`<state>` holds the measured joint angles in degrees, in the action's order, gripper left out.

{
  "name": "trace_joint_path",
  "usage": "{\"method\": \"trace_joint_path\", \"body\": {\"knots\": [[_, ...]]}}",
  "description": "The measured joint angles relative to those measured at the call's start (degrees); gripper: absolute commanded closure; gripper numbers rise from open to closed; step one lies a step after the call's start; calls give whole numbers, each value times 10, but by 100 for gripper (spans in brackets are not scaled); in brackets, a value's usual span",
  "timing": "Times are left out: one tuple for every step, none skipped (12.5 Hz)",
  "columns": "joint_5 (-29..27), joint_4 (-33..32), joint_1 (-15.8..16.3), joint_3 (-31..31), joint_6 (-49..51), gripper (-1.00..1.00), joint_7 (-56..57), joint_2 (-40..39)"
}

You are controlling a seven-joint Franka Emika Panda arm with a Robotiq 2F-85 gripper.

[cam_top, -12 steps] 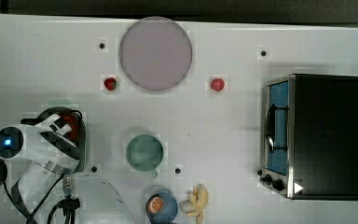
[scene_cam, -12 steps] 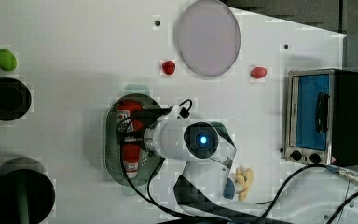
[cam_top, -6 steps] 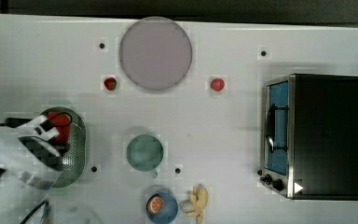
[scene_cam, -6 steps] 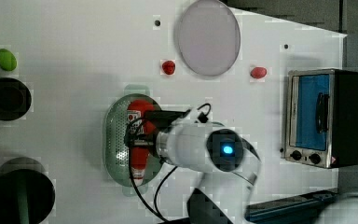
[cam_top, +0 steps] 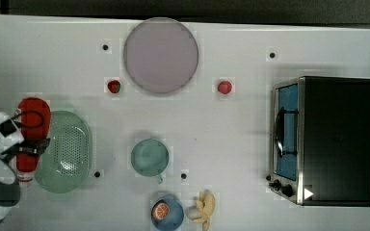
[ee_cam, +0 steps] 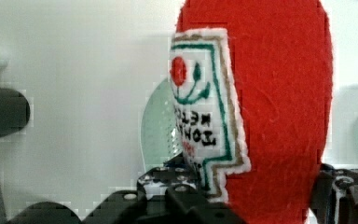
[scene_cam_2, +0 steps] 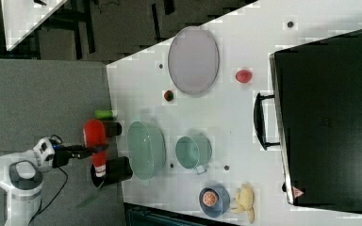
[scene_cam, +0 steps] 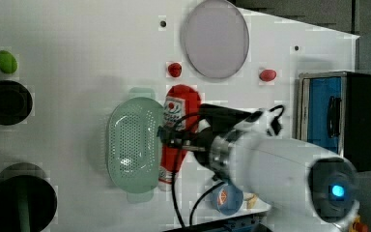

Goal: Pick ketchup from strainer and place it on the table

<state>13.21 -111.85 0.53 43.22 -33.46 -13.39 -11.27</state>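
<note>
Beside the strainer (cam_top: 63,151), not in it, the ketchup (cam_top: 31,132) hangs in the gripper (cam_top: 29,147), whose two black fingers stand partly open and clamp the red bottle across its middle. By the top view the bottle sits just off the strainer's left rim; by the left view it runs along the strainer's right rim, white cap toward the near edge. The wrist view shows the bottle's felt-like red body (ee_cam: 279,107) and stitched white label up close (the lettering is upside down).

The pale green strainer holds nothing; its perforated bottom is bare. A teal cup (cam_top: 149,157) to the top view's right of it also looks empty. A blue bowl (cam_top: 167,211) at the near edge holds one orange slice, with a pale yellow bunch of bananas (cam_top: 203,207) beside it. One round grey-lilac plate (cam_top: 160,55) lies bare at the far side, with two small red fruits, one (cam_top: 113,86) on each side (cam_top: 224,87) of it. A toaster oven (cam_top: 325,139) with a blue glass door stands at the top view's right.

All rest on the white table (cam_top: 231,144), marked by a few black dots. In the right view, grey floor lies beyond the table's edge.
</note>
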Motion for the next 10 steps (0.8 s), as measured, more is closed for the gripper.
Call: {"method": "trace_joint_path", "body": {"knots": [[1, 3, -10, 2, 0, -21, 13, 12], [1, 6, -22, 4, 2, -21, 30, 15], [1, 8, -29, -2, 8, -21, 47, 10], [-3, 10, -36, -17, 11, -21, 63, 2], [-4, 12, -45, -34, 11, -21, 79, -9], [-4, 10, -59, -54, 10, -21, 91, -16], [-4, 5, -77, -77, 9, -21, 97, -19], [-5, 4, -92, -106, 10, -21, 105, -24], [-6, 7, -113, -130, 8, -21, 117, -31], [-7, 7, -138, -150, 8, -21, 132, -34]]}}
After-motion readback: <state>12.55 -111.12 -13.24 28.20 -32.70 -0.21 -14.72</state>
